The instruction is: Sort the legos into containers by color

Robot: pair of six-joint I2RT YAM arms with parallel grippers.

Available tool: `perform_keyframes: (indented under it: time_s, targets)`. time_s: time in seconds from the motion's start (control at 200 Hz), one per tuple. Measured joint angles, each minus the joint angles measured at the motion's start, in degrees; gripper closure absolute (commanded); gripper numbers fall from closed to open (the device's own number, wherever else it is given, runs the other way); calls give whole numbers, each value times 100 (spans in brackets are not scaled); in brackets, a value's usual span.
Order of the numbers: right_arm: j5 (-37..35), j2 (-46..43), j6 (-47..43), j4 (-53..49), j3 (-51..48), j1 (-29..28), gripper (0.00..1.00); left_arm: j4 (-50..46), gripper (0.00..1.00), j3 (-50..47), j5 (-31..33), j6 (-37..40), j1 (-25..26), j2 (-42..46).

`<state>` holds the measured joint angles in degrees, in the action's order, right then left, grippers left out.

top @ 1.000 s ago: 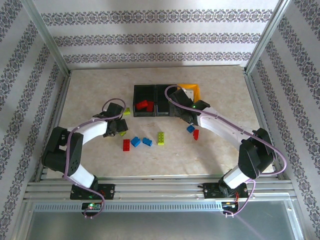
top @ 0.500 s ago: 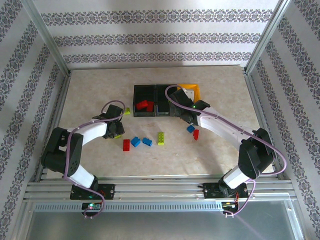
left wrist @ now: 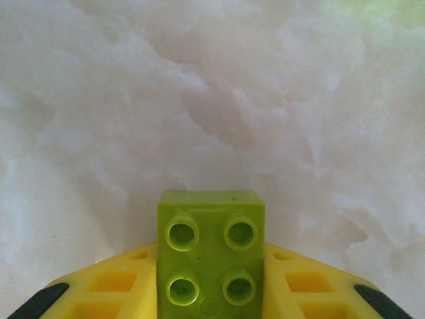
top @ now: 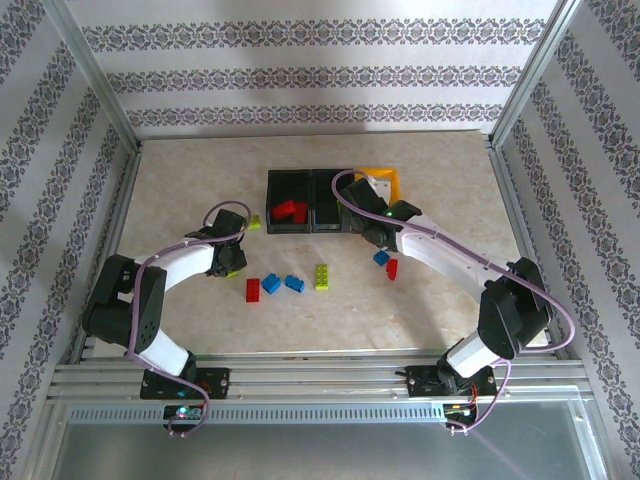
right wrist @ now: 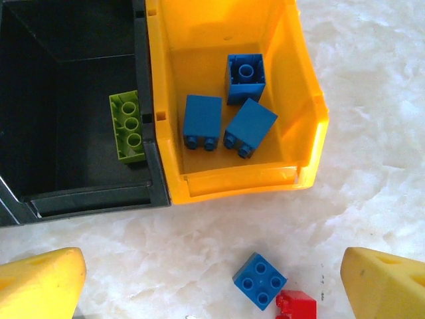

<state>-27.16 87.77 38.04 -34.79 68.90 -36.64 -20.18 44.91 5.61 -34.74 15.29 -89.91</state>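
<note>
The left gripper (left wrist: 211, 296) is clamped on a lime green brick (left wrist: 211, 246), studs up, pinched across its sides low over the table (left wrist: 199, 100). Its home looks to be the middle black bin (right wrist: 80, 191), where 1 green brick (right wrist: 129, 127) lies. In the top view that bin sits up and to the right of the left gripper, past the black bin with the reds (top: 285, 188). The right gripper (right wrist: 212, 272), jaws wide and empty, hovers before the yellow bin (right wrist: 312, 133), nearer and possibly in the path.
</note>
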Motion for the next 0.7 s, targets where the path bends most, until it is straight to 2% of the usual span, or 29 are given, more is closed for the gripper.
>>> perform_keyframes:
  time_s: [0.145,0.385,0.7]
  targets:
    - [-96,-138,109,-22,-133,0,2,9,68,48,-118,22,48,9]
    - [-289,-431,269,-11,-337,0,2,129,68,518,-328,162,455,44]
    - [-518,-1119,535,68,-911,9,2,387,68,2107,-413,435,1322,-291]
